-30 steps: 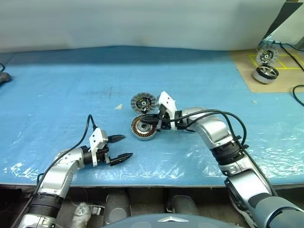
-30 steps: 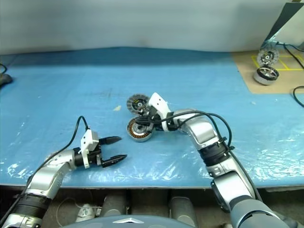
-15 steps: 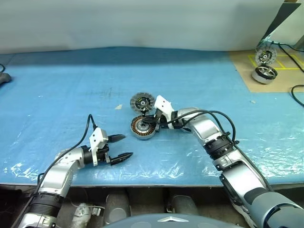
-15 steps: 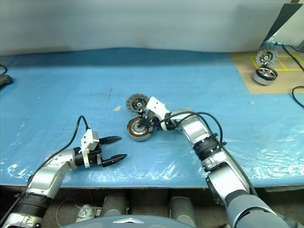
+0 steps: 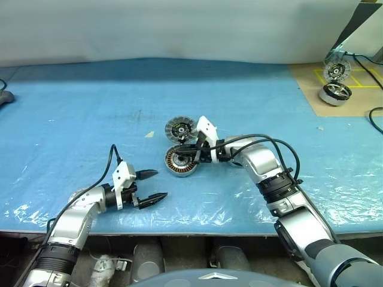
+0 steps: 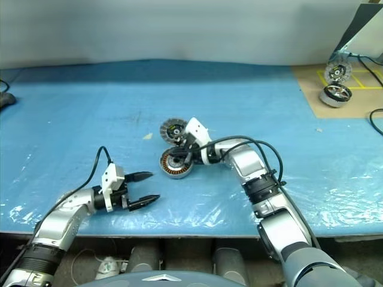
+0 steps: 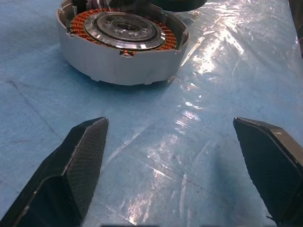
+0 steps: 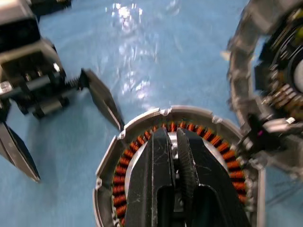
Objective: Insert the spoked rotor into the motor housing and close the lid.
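Over the motor housing [image 5: 181, 161] at table centre, right gripper [image 8: 173, 156] is clenched above the exposed copper windings [image 7: 125, 30]; judgement: seat the spoked rotor, then fetch lid [image 5: 181, 128] at 12 o'clock; left gripper [image 5: 154, 186] released at 7 o'clock.

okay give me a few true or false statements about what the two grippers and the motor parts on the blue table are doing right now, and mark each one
1. The left gripper has its fingers spread wide with nothing between them. True.
2. The right gripper is over the motor housing, its fingers nearly together. True.
3. The lid is already seated on the motor housing. False: it lies on the blue table beside the housing, segmented face up.
4. The left gripper is gripping the motor housing. False: it sits apart from it, nearer the table's front edge.
5. The housing's copper windings are exposed. True.
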